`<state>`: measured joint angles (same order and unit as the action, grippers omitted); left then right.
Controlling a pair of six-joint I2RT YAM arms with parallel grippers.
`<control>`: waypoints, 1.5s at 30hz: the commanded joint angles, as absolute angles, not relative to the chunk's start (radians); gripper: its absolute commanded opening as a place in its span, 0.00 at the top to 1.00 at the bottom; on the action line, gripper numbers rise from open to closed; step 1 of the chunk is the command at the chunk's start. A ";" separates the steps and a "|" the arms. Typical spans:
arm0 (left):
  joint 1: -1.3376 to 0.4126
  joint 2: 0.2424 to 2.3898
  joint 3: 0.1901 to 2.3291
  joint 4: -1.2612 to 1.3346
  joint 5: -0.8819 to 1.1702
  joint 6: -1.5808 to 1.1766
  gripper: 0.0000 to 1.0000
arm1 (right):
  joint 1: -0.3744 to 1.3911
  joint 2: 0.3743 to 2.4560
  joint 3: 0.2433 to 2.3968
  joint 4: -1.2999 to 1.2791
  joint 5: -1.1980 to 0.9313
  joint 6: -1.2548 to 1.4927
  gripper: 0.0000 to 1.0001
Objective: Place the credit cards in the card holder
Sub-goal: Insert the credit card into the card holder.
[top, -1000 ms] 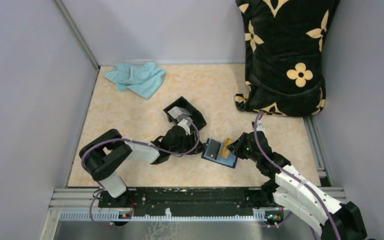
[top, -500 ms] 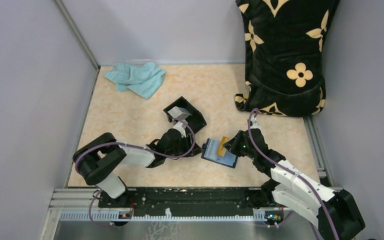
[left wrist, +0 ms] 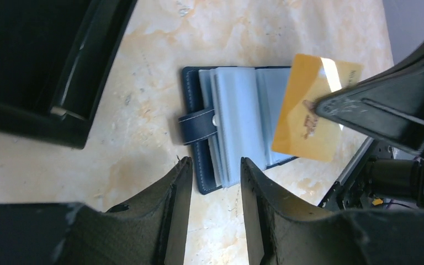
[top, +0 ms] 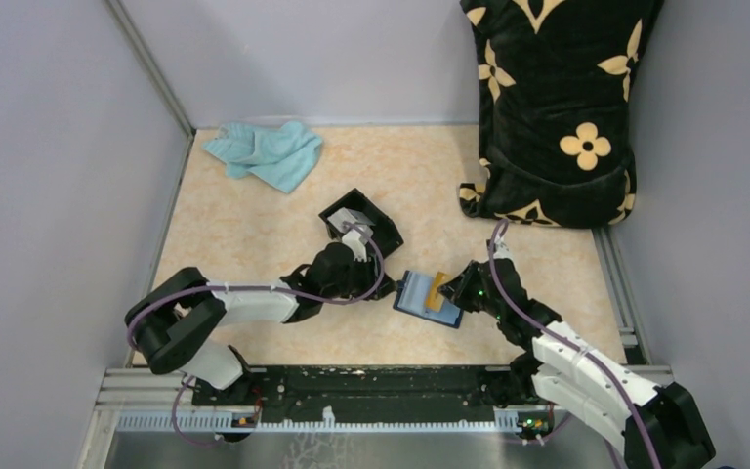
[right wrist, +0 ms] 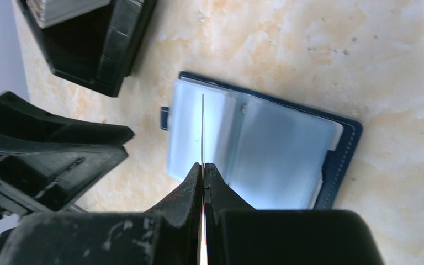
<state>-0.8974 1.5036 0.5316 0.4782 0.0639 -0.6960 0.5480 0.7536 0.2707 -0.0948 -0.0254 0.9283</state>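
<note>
The navy card holder (top: 426, 298) lies open on the table with pale plastic sleeves up; it also shows in the left wrist view (left wrist: 237, 127) and the right wrist view (right wrist: 265, 149). My right gripper (top: 452, 286) is shut on the orange-yellow card (left wrist: 313, 107), holding it on edge above the sleeves; in the right wrist view the card (right wrist: 202, 127) shows as a thin line. My left gripper (left wrist: 214, 165) is open and empty, just left of the holder's tab edge. Pale cards (top: 350, 220) sit in the black box.
A black open-topped box (top: 359, 227) stands just behind my left gripper. A teal cloth (top: 266, 153) lies at the back left. A black floral cushion (top: 557, 107) leans at the back right. Grey walls close both sides.
My left arm has risen slightly, its gripper staying by the holder. My right gripper with the orange card shifted slightly over the sleeves.
</note>
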 commanded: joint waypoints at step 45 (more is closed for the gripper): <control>-0.928 1.698 0.641 0.503 0.106 -0.701 0.55 | 0.423 0.788 0.093 0.163 -0.213 1.028 1.00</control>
